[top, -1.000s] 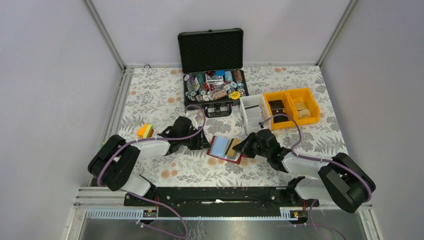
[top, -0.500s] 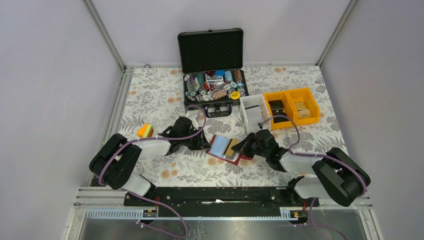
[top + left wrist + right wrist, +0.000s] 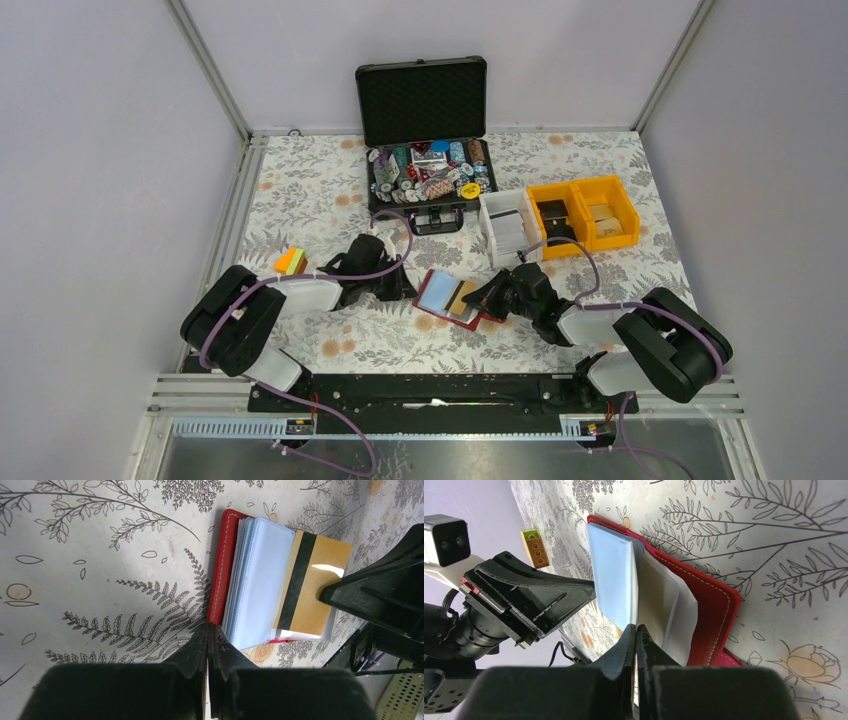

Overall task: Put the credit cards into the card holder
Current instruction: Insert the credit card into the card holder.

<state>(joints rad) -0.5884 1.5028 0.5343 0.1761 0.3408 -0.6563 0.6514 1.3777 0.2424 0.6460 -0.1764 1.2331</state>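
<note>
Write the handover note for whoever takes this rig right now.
Left pincer: shut, tips at the holder's red edge; grip unclear.
Right pincer: shut on the gold card's outer end.
Holder lies open between the arms; gold card rests against its blue sleeves, mostly sticking out.
Done: no card seen fully in.
To do: seat the gold card; more cards seem to stand in the white bin.

One card holder (image 3: 220,570), one gold card (image 3: 315,600), two yellow bins (image 3: 615,240)

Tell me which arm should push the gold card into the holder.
Right. The right fingers pinch the gold card over the holder; the left fingers clamp the holder's edge, steadying it.
</note>
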